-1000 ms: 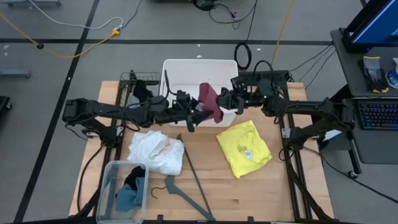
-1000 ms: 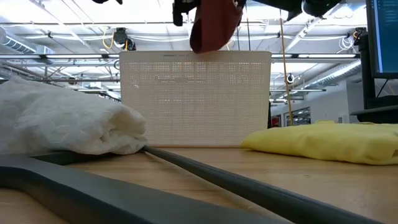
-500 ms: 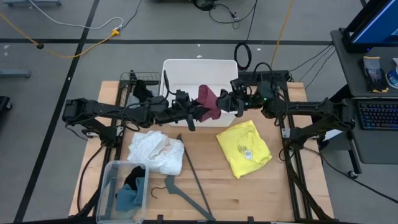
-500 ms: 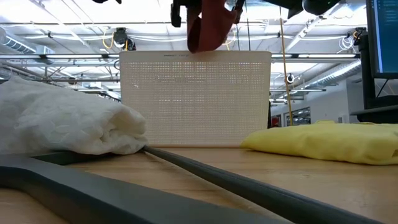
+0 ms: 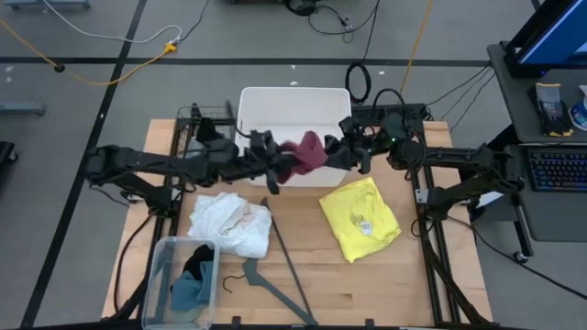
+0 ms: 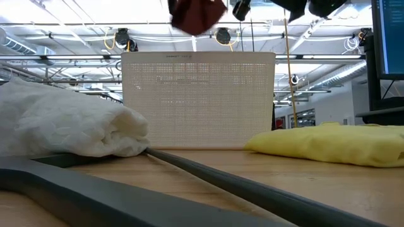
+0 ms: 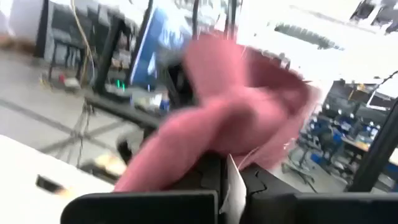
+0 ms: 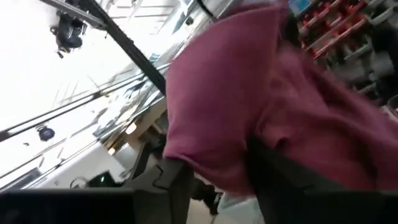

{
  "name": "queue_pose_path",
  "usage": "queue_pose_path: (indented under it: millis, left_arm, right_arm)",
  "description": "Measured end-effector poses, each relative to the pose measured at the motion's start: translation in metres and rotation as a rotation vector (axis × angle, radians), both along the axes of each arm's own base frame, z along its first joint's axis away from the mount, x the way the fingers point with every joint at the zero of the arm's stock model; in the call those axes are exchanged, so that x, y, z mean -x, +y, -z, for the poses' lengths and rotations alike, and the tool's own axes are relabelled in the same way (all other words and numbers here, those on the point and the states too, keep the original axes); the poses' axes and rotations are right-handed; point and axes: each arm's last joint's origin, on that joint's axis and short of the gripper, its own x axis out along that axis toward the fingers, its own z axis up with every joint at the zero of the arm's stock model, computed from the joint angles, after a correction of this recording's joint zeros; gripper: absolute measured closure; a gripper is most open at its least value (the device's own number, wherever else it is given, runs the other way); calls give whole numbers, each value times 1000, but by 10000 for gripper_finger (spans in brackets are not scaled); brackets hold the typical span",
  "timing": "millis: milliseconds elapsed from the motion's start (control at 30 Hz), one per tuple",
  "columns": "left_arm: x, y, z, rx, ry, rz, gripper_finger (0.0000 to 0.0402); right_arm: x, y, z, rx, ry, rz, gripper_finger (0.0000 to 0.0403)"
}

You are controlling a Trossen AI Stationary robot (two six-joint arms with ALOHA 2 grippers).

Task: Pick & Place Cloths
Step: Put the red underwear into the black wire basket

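Note:
The maroon cloth (image 5: pixel 305 151) hangs bunched in the air over the near wall of the white basket (image 5: pixel 293 103), between my two grippers. My left gripper (image 5: pixel 279 165) is shut on its left end. My right gripper (image 5: pixel 337 154) stands open just right of the cloth; in the low view a small gap separates the right gripper (image 6: pixel 241 9) from the maroon cloth (image 6: pixel 196 15). The white cloth (image 5: pixel 229 225) lies crumpled and the yellow cloth (image 5: pixel 359 218) lies flat on the table. Black and teal cloths lie in the clear bin (image 5: pixel 158 291). My left gripper pinches a bunched end of the maroon cloth (image 7: pixel 205 152) between its two fingers, coming in about level from the table's left. The cloth is lifted clear of table and basket and bulges out beyond the fingers. A small white tag (image 7: pixel 233 186) shows beside the fingers.
A grey clothes hanger (image 5: pixel 280 266) lies on the table between the white cloth and the yellow cloth, its long bar running toward the near edge. The perforated basket wall (image 6: pixel 199 101) stands at the back. A wire rack (image 5: pixel 204 119) sits at the far left.
My left gripper has shut on the maroon cloth and has gone slightly up and toward the table's left. My right gripper has opened and let go. The cloth, which hung down from the right gripper, is now higher, bunched and drawn leftward.

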Motion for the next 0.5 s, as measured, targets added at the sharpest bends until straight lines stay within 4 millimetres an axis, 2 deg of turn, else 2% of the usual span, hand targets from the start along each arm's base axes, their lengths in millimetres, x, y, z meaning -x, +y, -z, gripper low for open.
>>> queue_pose_path:
  millis: [267, 500]
  left_arm:
    - [41, -3, -38, -144, -55, -154, 401]
    - [81, 0, -61, -222, -5, -437, 401]
  right_arm:
    - [9, -6, -3, 29, 7, -66, 239]
    - [15, -13, -7, 51, -9, -59, 239]
